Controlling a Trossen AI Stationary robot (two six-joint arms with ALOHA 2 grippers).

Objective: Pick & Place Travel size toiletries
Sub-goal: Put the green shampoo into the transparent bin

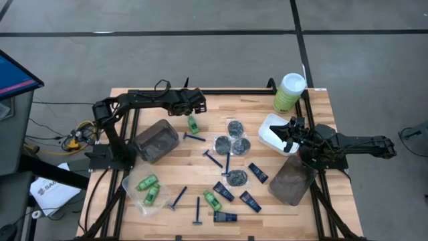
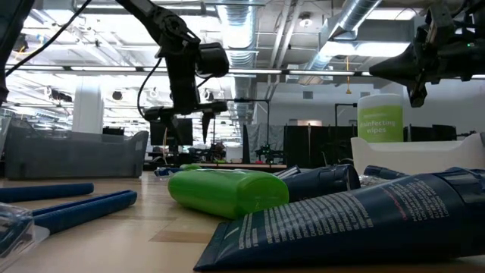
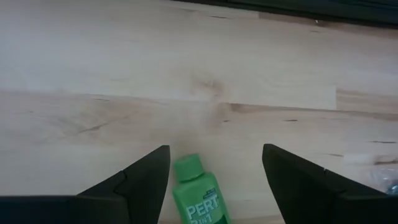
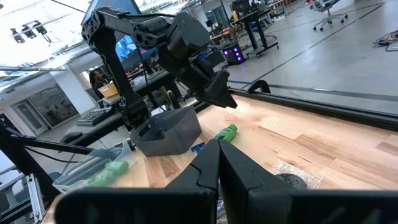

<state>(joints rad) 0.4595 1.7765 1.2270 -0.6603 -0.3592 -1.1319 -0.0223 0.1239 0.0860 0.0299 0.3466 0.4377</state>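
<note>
My left gripper (image 3: 215, 149) is open and hangs above the table's far left part (image 1: 196, 108). A bright green mini bottle (image 3: 195, 194) lies flat on the wood below it, cap end between the two fingers, untouched (image 1: 192, 124). My right gripper (image 4: 218, 144) is shut and holds nothing; it hovers over the white tub (image 1: 271, 132) on the right (image 1: 289, 128). Spread over the middle of the table are dark round items in clear wrappers, blue-handled razors (image 1: 194, 137), dark-blue tubes (image 1: 258, 173) and another green bottle (image 1: 212, 199). Two green bottles (image 1: 148, 182) lie in a clear tub.
A smoky tub (image 1: 155, 140) sits just left of the left gripper, and another (image 1: 293, 179) stands near the right arm. The tall pale-green canister (image 1: 289, 92) is at the far right corner. The clear tub (image 1: 136, 201) lies near the left front edge.
</note>
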